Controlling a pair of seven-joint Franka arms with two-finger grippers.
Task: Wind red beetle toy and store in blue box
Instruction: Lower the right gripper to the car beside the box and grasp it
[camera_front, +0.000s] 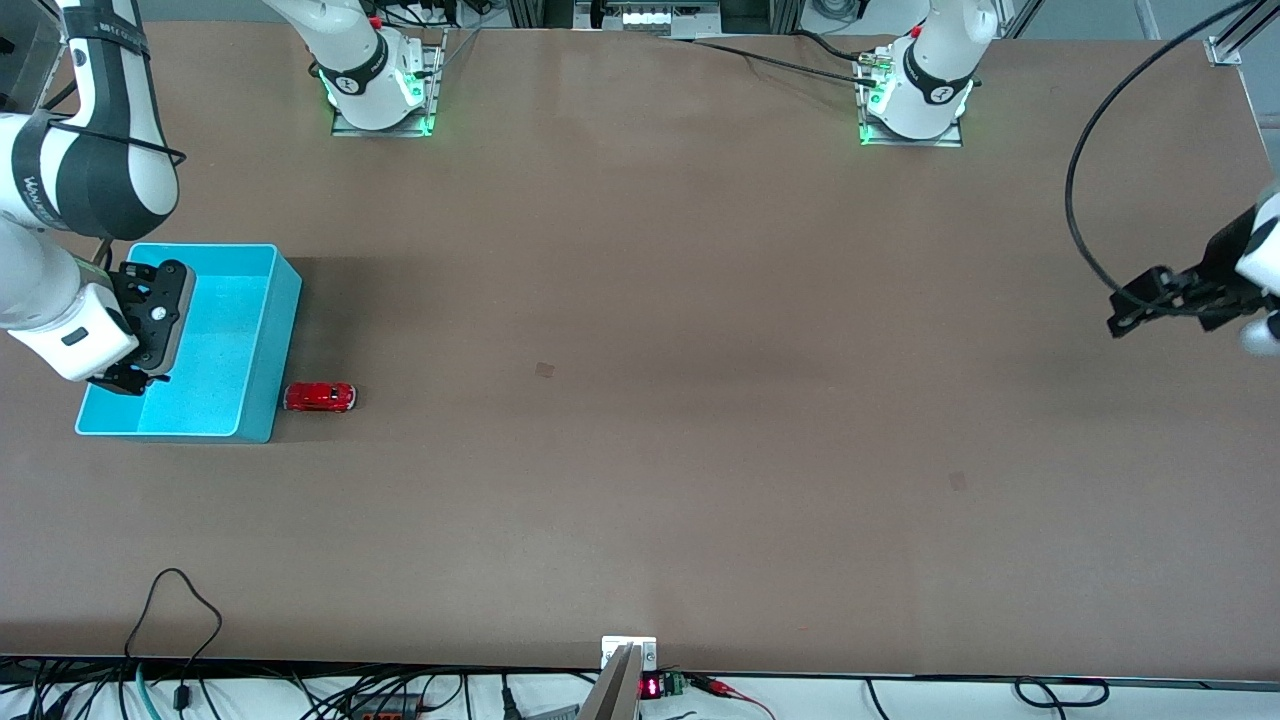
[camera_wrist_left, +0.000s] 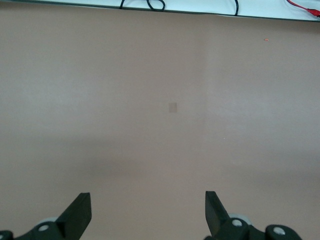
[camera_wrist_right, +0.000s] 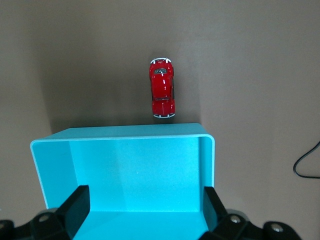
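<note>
right gripper (camera_front: 140, 335) hangs over the blue box (camera_front: 255, 340), fingers apart, empty. red beetle toy (camera_front: 319, 397) sits just beside the box. come across, grip its sides squarely. left gripper (camera_front: 1150, 300) waits, fingers apart.

This is a robotics lab. Two white arm bases (camera_front: 380, 85) bolted on metal plates glow green along the top of the frame on a wide brown table (camera_front: 640, 400). Aluminium framing (camera_front: 790, 12) stands at top centre, and loose cables (camera_front: 300, 690) with a red digital readout (camera_front: 650, 687) line the bottom edge.
</note>
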